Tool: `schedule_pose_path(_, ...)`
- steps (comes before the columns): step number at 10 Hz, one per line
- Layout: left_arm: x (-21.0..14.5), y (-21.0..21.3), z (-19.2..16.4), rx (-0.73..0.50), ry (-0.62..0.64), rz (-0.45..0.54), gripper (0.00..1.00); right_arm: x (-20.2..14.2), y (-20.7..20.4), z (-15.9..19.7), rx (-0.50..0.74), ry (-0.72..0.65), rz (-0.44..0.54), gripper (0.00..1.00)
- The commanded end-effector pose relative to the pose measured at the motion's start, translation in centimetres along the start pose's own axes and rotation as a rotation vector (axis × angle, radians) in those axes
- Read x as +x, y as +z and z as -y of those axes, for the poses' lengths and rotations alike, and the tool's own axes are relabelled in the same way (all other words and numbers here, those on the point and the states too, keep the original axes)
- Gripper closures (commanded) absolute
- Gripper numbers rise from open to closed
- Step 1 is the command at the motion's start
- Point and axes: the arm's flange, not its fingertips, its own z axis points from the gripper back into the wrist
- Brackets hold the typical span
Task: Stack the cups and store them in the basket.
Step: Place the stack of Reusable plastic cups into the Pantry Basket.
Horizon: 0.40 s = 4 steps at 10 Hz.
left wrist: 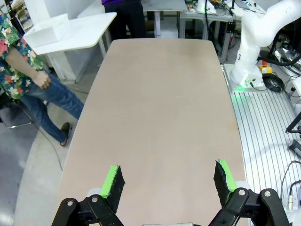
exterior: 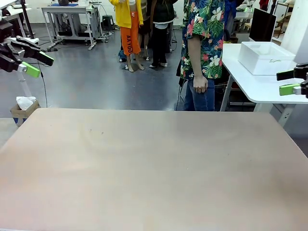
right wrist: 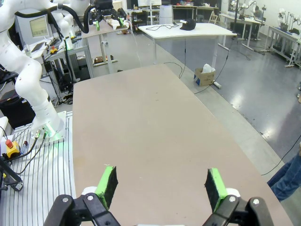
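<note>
The left gripper is hovering high at the left edge of the table, its jaws spread wide and holding nothing. The right gripper is hanging at the right edge, also wide and holding nothing. The white basket is sitting on a side table beyond. A person is standing at the far side, one hand hanging down.

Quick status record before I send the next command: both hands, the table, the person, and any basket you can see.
left hand: open, raised at the table's left end, holding nothing
right hand: open, raised at the right end, holding nothing
table: bare tan top
person: standing at the far side, arm hanging down
white bin: on a white side table beyond the far right corner
</note>
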Motion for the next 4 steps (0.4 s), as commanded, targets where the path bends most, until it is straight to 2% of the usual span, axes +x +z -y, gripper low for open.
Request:
schedule_pose_path(1, 0.33, 0.05, 0.22, 0.007, 0.011, -0.009, 0.00, 0.24, -0.19, 0.18, -0.003, 0.018, 0.024, 0.00)
schedule_pose_path(4, 0.33, 0.05, 0.22, 0.007, 0.011, -0.009, 0.00, 0.24, -0.19, 0.18, -0.003, 0.018, 0.024, 0.00)
